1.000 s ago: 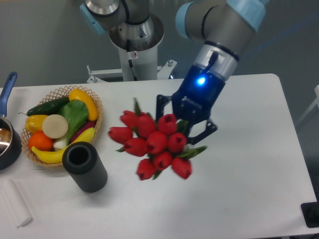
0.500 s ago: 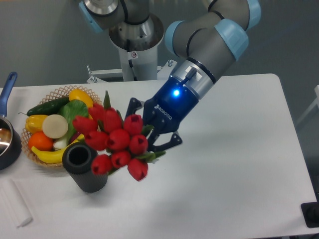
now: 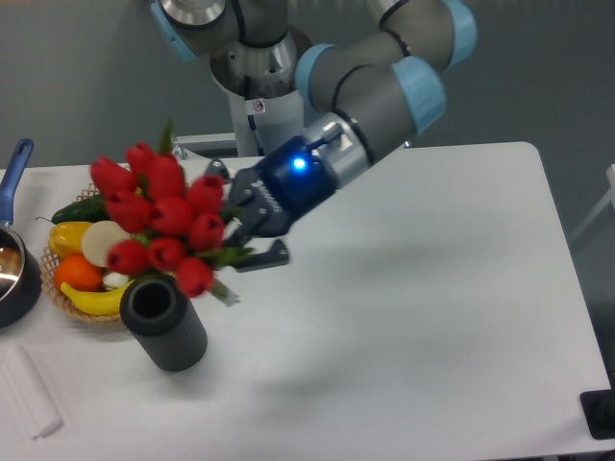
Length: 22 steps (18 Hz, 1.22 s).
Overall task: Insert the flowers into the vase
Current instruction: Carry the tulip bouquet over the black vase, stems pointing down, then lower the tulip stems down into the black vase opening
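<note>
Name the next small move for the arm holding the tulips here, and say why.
Probably turn the bunch stems-down over the vase's mouth. The gripper holds the flowers above and just behind the vase, buds tipped up and to the left, so the stems do not yet point into the opening. The mouth is open and unobstructed, and the fruit basket sits close behind, so the turn should be small.

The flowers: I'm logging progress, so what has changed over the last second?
The gripper, shut on the flowers, carried them left, from mid-table to above the basket, beside the vase mouth. Vase, basket and pot stayed put.
</note>
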Tool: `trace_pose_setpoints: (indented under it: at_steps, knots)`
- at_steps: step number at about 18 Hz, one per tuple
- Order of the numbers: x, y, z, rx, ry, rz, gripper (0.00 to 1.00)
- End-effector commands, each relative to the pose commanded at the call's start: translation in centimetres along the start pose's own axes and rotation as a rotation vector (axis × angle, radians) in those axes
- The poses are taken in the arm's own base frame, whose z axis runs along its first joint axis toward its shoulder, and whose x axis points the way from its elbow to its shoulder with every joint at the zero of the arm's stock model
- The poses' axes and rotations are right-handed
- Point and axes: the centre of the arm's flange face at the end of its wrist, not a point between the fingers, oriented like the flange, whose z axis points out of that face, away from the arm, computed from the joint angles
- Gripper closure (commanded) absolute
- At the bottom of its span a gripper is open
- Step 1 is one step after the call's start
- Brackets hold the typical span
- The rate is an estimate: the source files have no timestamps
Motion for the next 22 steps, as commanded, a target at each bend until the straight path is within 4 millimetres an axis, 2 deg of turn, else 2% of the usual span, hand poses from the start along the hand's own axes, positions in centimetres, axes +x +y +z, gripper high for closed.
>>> trace_pose_setpoints:
  at_steps: [3,7,10,13,22]
  knots:
    - [1.5,-0.8,1.5,0.027,0.047,0.048,0.64]
    - [2.1,-1.1,2.2,0.029,0.064,0.057,0.64]
    - [2.1,-0.6,3.1,0.027,0.080,0.051,0.64]
    - [1.5,0.8,4.6,0.020,0.104,0.034,0.64]
    - [0.8,2.8,5.5,0.012,0.117,0.005,0.64]
